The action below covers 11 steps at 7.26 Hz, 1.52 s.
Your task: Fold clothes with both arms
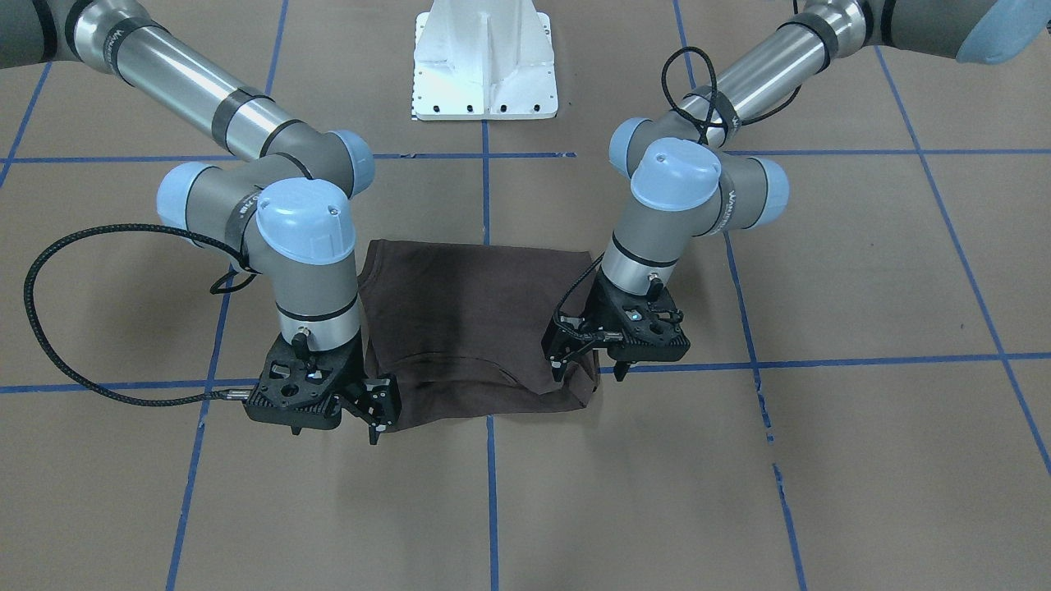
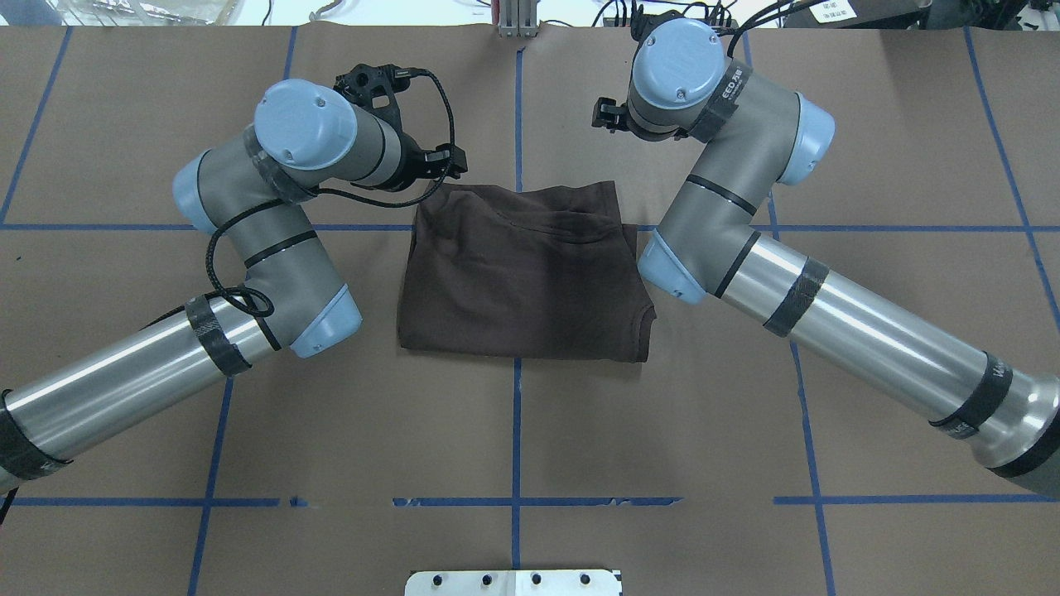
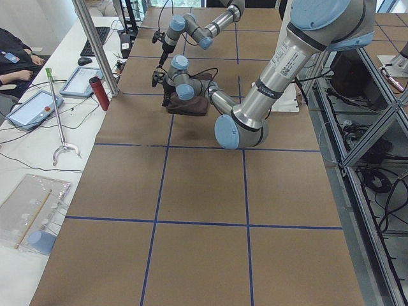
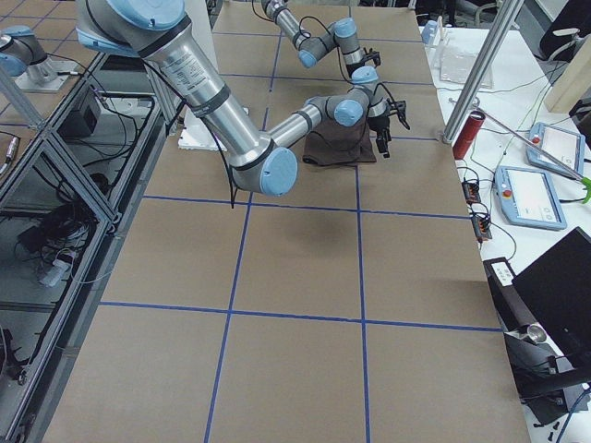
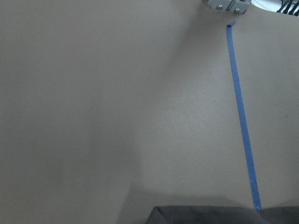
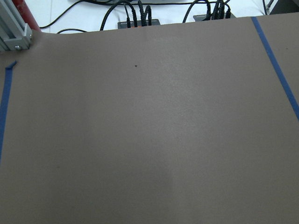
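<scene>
1. At the middle of the brown-papered table point(image 2: 513, 439), the dark brown T-shirt point(image 2: 513, 281) lies folded into a flat, rough rectangle, astride a blue tape line point(image 2: 516, 414).
2. Seen from overhead, its long axis runs 9 o'clock to 3 o'clock. A curved, collar-like seam shows at its 4 o'clock corner, and a folded-over layer crosses its 12 o'clock side.
3. The left gripper point(image 1: 591, 373) hangs at the shirt's 10 o'clock corner, tips down. Its fingers look parted, one over the cloth and one off it, gripping nothing.
4. The right gripper point(image 1: 335, 435) hangs just off the 2 o'clock corner, its fingers likewise apart, with nothing between them.
5. The left arm point(image 2: 273, 240) reaches in from 8 o'clock and the right arm point(image 2: 745, 223) from 4 o'clock, their elbows bent on either side of the shirt.
6. The white pedestal base point(image 1: 484, 74) sits at 6 o'clock, well apart from the shirt.
</scene>
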Each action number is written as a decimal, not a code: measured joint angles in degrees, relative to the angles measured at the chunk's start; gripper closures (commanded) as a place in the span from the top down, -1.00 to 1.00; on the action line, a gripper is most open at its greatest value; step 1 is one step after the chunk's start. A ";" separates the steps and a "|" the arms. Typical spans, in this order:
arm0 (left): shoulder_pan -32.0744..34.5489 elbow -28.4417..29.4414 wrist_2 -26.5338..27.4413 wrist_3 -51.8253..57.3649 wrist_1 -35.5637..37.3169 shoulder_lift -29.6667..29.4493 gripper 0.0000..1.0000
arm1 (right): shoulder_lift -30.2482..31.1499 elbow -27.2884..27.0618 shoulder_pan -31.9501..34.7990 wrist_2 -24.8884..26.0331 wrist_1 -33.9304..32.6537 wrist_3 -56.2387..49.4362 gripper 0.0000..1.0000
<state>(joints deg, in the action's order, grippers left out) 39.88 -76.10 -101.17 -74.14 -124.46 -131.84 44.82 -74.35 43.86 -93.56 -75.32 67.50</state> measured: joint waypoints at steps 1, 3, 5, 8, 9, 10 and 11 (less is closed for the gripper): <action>-0.60 2.39 0.08 -1.14 -2.81 -0.70 -0.45 | 0.04 0.00 0.00 -0.03 0.00 0.02 1.00; -1.01 7.58 0.14 -1.59 -7.44 -2.50 -0.45 | 0.25 0.00 0.00 -0.04 0.02 0.08 1.00; -1.48 8.76 0.20 -1.62 -8.42 -2.73 -0.99 | 0.56 0.00 -0.04 -0.05 0.08 0.03 1.00; -1.82 8.85 0.27 -1.32 -8.52 -2.07 -1.00 | 0.86 0.00 -0.21 -0.05 0.16 0.01 1.00; -1.41 8.84 0.28 -1.01 -8.52 -1.93 -1.00 | 0.87 0.00 -0.27 -0.05 0.17 0.05 1.00; -0.43 8.85 0.28 -0.27 -8.51 -1.85 -1.00 | 0.91 0.00 -0.31 -0.05 0.17 0.06 1.00; 0.68 8.91 0.28 1.20 -8.45 -1.59 -1.00 | 0.94 0.00 -0.33 -0.05 0.18 0.03 1.00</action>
<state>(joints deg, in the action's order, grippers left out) 40.56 -67.19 -100.90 -72.94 -132.92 -133.43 45.76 -74.35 43.52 -93.60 -75.15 67.53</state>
